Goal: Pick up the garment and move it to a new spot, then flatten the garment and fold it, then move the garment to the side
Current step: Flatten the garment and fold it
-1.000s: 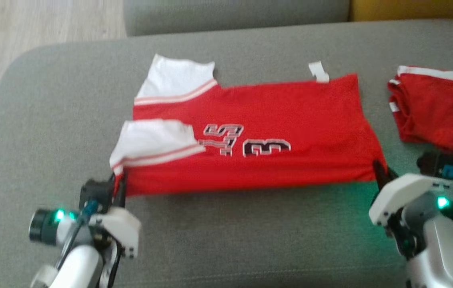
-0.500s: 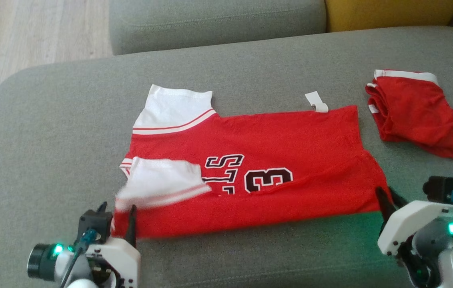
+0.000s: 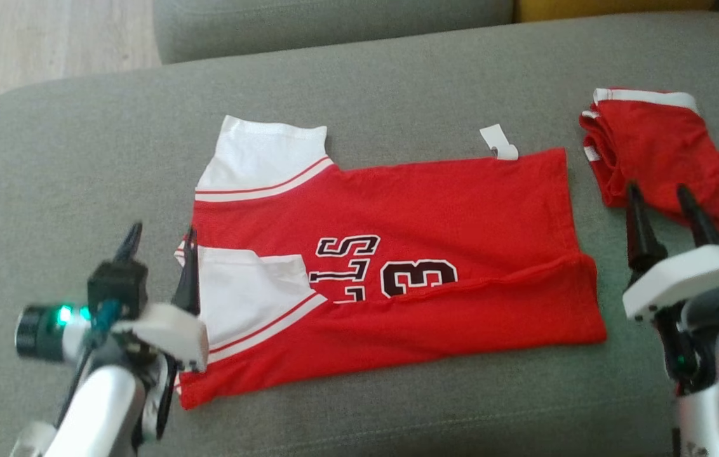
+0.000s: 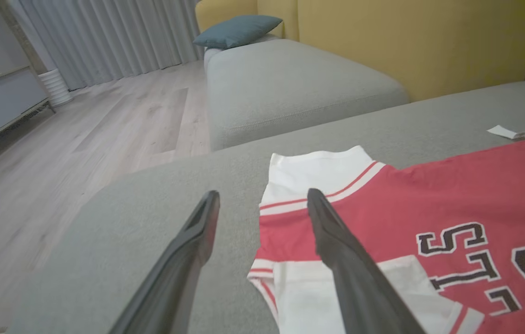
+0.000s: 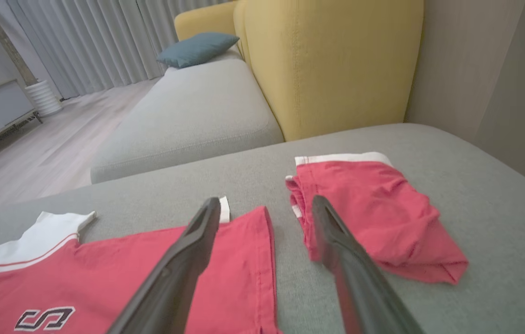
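**A:** Biggest risk? The left gripper [image 3: 162,230] has its inner finger right at the red jersey's [image 3: 436,209] folded white sleeve [image 3: 251,285]. Swing sideways and it drags that fold open. The right gripper [image 3: 657,190] could snag the red shorts [image 3: 658,146].

**B:** Yep. Both hover low, fingers spread, gripping nothing. Jersey's flat mid-cushion on the grey sofa [image 3: 397,82].

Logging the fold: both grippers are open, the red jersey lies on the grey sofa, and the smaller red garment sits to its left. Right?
No: the head view shows the smaller red garment to the right of the jersey, not its left. The rest holds.
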Controlling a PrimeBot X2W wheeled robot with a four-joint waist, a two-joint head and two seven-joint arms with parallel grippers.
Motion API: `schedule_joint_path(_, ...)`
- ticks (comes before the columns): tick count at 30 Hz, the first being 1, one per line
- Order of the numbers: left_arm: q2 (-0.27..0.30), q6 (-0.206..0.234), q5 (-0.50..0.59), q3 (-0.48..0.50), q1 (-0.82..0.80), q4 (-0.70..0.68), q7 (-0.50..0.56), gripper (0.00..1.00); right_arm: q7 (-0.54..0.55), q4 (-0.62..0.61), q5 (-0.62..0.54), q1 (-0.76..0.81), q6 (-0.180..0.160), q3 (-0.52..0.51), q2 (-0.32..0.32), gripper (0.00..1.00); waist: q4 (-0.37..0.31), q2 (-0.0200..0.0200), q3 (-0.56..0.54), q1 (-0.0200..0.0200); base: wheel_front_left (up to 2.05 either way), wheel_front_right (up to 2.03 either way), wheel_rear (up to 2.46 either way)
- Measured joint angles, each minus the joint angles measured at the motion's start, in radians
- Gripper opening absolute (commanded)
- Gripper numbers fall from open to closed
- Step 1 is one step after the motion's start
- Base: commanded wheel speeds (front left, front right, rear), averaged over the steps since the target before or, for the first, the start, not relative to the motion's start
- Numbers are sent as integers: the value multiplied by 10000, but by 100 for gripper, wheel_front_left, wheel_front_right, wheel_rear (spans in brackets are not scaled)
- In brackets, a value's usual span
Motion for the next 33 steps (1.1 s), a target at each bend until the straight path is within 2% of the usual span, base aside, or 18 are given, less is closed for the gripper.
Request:
schedule_joint_path(5,182,-675,2,-90,-1184,140,324,100,-491,153,-29,-627,0,88,-2,100,-114,0,343,0,0,0,0)
schedule_joint_path(9,554,-1749,-38,-339,-2578,640,1264,100,-662,295,-84,-1204,0,167,-4,100,-219,0,727,0,0,0,0)
schedule_joint_path(14,899,-3492,-612,-686,-4359,1850,2740,100,-792,408,-249,-1960,0,345,-8,100,-409,0,1267,0,0,0,0)
schedule_joint_path(17,1072,-4038,-1009,-815,-5241,2685,3465,100,-836,449,-251,-2360,0,527,-10,100,-595,0,1566,0,0,0,0)
schedule_joint_path(19,1306,-4211,-1185,-1091,-5759,3208,3983,100,-899,468,-251,-2579,0,633,-13,100,-744,0,1749,0,0,0,0)
schedule_joint_path(22,1682,-4247,-1415,-1586,-6329,3724,4265,100,-920,487,-247,-2818,0,869,-19,100,-975,0,2025,0,0,0,0)
schedule_joint_path(25,2069,-4322,-2013,-2598,-7085,4071,4291,100,-999,466,-234,-3112,0,1091,-25,100,-1246,0,2456,1,0,0,0)
schedule_joint_path(33,2355,-4322,-2424,-3371,-8427,5152,3933,100,-1083,353,-82,-3452,0,1486,-27,100,-1670,0,3188,1,0,0,0)
